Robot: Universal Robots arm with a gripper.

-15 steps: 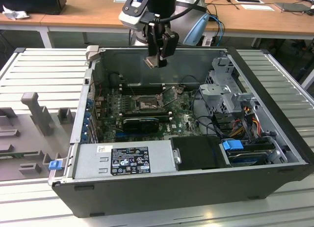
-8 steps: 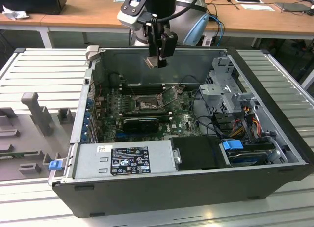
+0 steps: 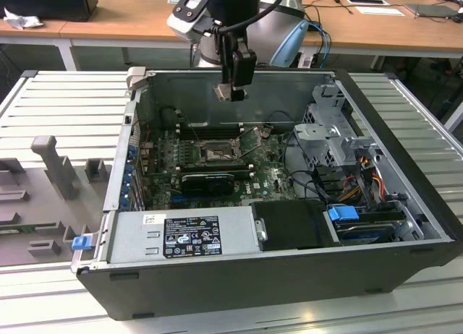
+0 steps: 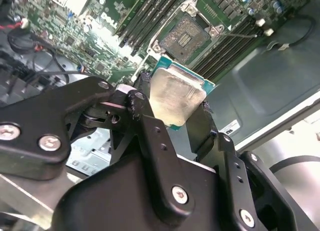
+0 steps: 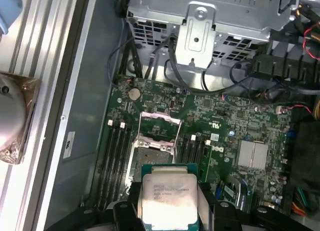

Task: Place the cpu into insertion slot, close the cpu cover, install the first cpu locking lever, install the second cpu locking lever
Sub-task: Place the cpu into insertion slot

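None of the four steps was finished, as far as I could judge. In the exterior view the black two-fingered gripper (image 3: 231, 92) hung over the open dark-grey metal computer case (image 3: 289, 283), close to the wall farthest from that camera. It held the small square silvery-topped cpu (image 3: 230, 93) clamped between its fingers, well above the green motherboard (image 3: 271, 176). The square dark insertion slot (image 3: 217, 155) lay bare below, so placing the chip, closing the cover and setting both levers were all left to do.

In the second wrist view the cpu (image 4: 176, 98) sat pinched at two opposite edges, its green border showing. The insertion slot (image 4: 184, 38) had its brownish contact field uncovered. Long black memory slots (image 4: 150, 13) ran just beside its rim on both sides, so I judged there was little side room.

In the first wrist view the thin silver-grey metal cpu cover (image 5: 160, 122) stood swung up at one end of the insertion slot (image 5: 151, 158), leaving it open from above. A silver perforated drive cage (image 5: 200, 21) and loose black cables (image 5: 175, 71) lay beyond the cover, apart from the slot. The way down looked free to me.
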